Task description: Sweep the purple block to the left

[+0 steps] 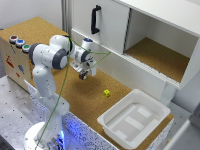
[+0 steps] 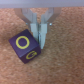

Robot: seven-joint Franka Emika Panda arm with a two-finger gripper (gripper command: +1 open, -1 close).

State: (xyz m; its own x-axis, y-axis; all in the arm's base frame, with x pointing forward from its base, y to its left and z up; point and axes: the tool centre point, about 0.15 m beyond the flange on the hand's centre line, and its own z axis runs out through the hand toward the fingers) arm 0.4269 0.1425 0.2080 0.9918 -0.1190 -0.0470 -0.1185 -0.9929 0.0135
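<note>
The small dark purple cube with yellow letters (image 2: pixel 26 47) is seen in the wrist view resting on the brown cork surface (image 2: pixel 65 65), just beside the tips of the grey metal gripper (image 2: pixel 40 36). The fingers (image 2: pixel 43 31) are pressed nearly together, and nothing is pinched between them. In the exterior view the cube is a small dark shape at the fingertips, and the gripper (image 1: pixel 83 75) is held low over the cork tabletop (image 1: pixel 85 97). A small yellow cube (image 1: pixel 106 93) lies well apart, near a white plastic tray (image 1: pixel 107 123).
</note>
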